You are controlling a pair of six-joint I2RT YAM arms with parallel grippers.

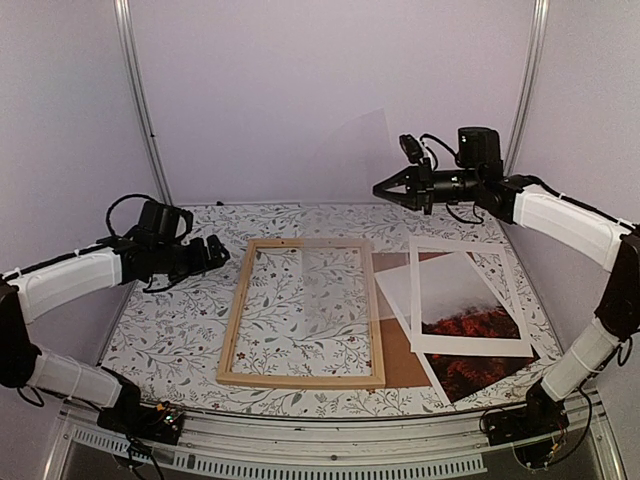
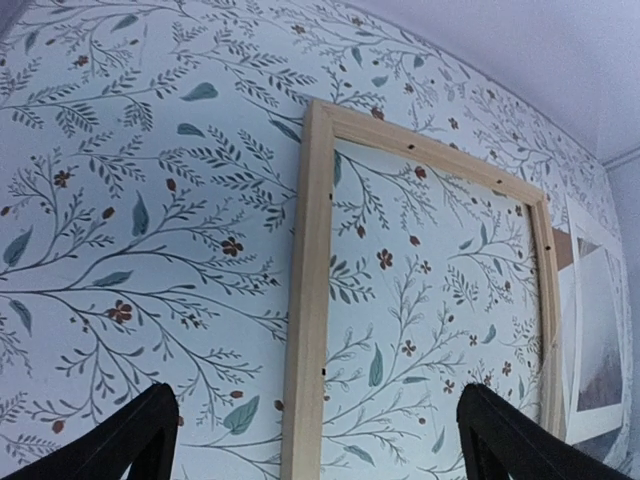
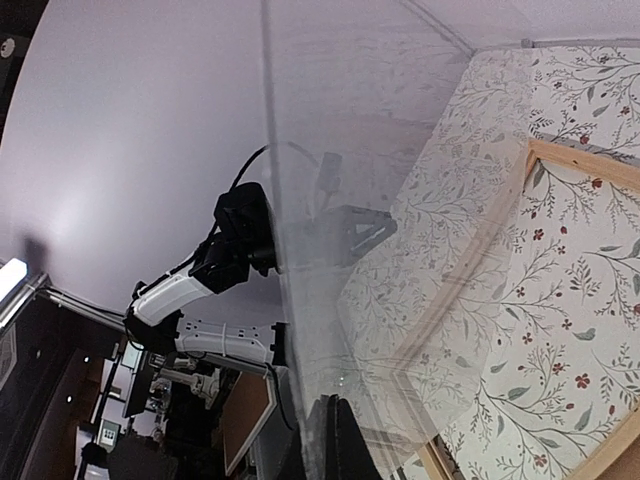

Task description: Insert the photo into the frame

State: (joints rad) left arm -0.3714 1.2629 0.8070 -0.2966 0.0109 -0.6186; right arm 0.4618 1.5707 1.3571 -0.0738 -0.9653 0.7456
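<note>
**Pane point(image 1: 345, 180) held over frame point(image 1: 300, 380)**

Clamped shut on one edge of the clear pane, the right claw point(image 1: 380, 187) holds the sheet upright in the air over the right side of the light-wood frame. The left claw point(image 1: 222, 250) hangs wide open and empty, just left of the frame, which lies flat on the floral table point(image 1: 170, 330). The photo point(image 1: 478, 372) lies right of the frame, partly under a white mat point(image 1: 418, 300) and over a brown backing board point(image 1: 400, 355).
</note>
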